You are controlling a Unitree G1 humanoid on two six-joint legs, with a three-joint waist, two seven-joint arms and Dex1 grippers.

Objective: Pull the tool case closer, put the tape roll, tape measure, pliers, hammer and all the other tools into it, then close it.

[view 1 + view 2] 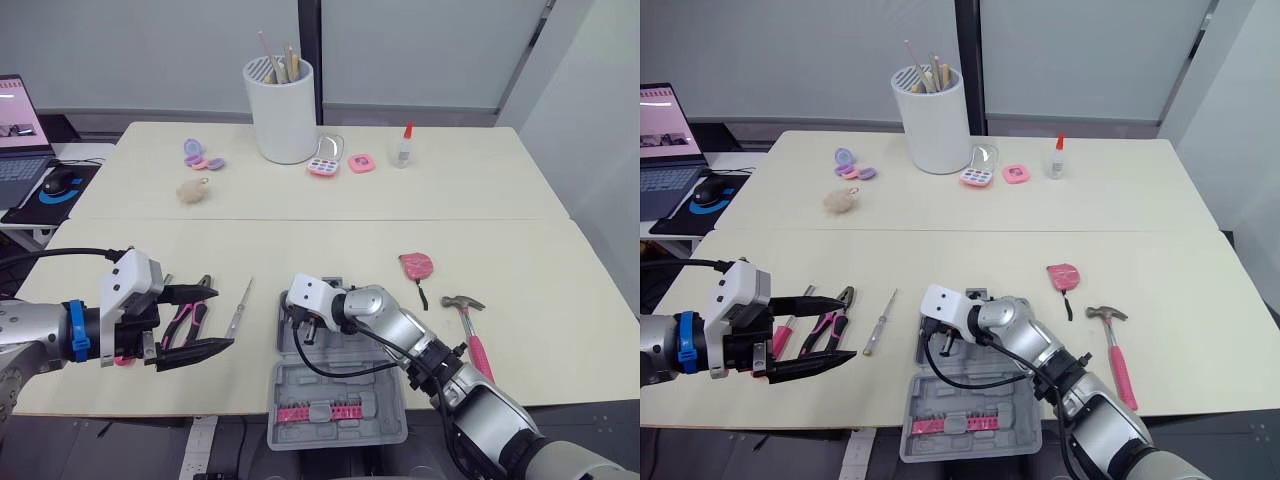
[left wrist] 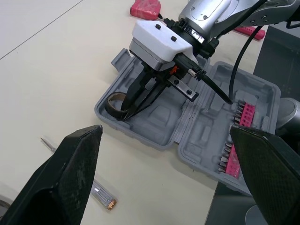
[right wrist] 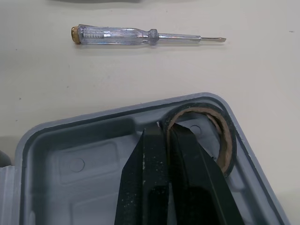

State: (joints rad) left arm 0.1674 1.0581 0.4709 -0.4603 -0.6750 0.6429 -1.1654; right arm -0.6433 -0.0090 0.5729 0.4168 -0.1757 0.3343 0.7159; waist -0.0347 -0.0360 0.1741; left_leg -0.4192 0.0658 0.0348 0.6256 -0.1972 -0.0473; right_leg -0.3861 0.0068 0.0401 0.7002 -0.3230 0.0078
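The grey tool case point(image 1: 350, 385) lies open at the table's front edge, with pink bits in its near half. My right gripper point(image 1: 305, 333) reaches into the case's far left corner, shut on the wall of the black tape roll point(image 3: 228, 140), which rests on the case floor. Left of the case, my left gripper point(image 1: 222, 318) hangs wide open high above the table by the pink-handled pliers point(image 1: 185, 322). A clear tester screwdriver point(image 1: 240, 308) lies between the pliers and the case. To the right lie the pink tape measure point(image 1: 416, 264) and the pink-handled hammer point(image 1: 470, 335).
A pink-handled screwdriver point(image 1: 785, 332) lies left of the pliers. On the far table stand a white cup of sticks point(image 1: 280, 105) and a glue bottle point(image 1: 402, 148), with small pink cases point(image 1: 325, 162) and purple ones point(image 1: 203, 155). A laptop point(image 1: 20, 140) and mouse point(image 1: 60, 182) sit far left.
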